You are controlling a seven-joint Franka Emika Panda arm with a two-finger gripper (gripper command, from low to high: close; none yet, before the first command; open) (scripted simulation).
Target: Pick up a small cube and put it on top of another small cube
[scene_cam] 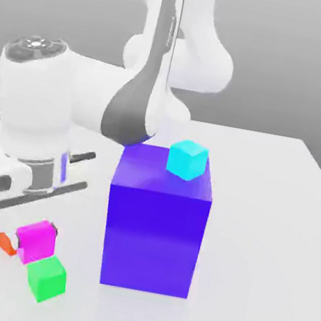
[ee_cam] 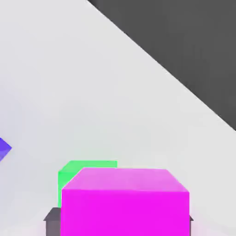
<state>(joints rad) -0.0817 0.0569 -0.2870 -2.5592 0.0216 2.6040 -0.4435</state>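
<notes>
Four small cubes: smooth, matte; orange cube (scene_cam: 6,242) largely hidden.
Gripper (scene_cam: 34,239): closed around magenta cube (scene_cam: 35,241), beside green cube (scene_cam: 47,278).

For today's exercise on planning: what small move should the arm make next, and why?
Probably lift straight up. The small magenta-pink cube sits at the gripper, low beside the small green cube and the small orange cube, so it needs height first.

Exterior view is looking down across the table (scene_cam: 269,235); hand view is sitting close behind the shared magenta cube (ee_cam: 124,205).
</notes>
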